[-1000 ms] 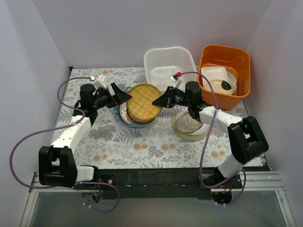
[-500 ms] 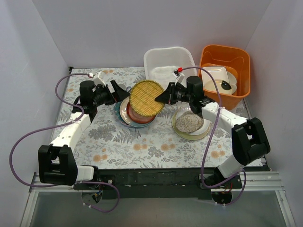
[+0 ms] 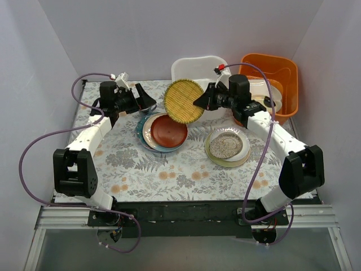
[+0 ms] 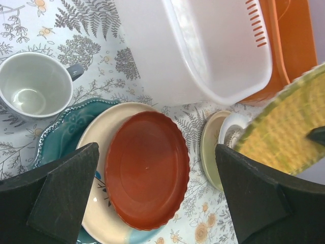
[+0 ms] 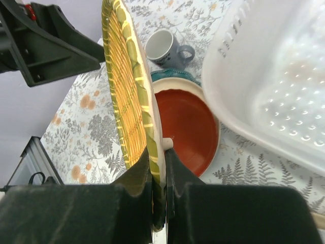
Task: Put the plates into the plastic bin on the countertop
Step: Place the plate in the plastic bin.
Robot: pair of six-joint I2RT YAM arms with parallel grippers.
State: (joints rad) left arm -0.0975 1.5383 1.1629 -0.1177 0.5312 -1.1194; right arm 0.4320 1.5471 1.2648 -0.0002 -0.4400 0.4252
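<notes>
Surroundings: a cup [image 4: 33, 86] stood on the counter [image 3: 169, 169] beside a stack with a red plate [image 3: 169, 131] on top, then a cream plate [image 4: 99, 137], then a teal plate [image 4: 71, 127]. A speckled plate [image 3: 227, 145] topped a second stack to the right. An orange tub [image 3: 268, 57] sat just right of the bin [image 3: 192, 73].
In the way: the bin's near wall rose just behind the lifted plate.
Yellow plate [image 3: 184, 101]: in the air, tipped on edge, above the gap between red plate and bin.
Right tool [image 3: 197, 103]: clamped on the yellow plate's rim.
Left tool [image 3: 148, 101]: jaws spread wide, holding nothing, over the red plate's stack.
</notes>
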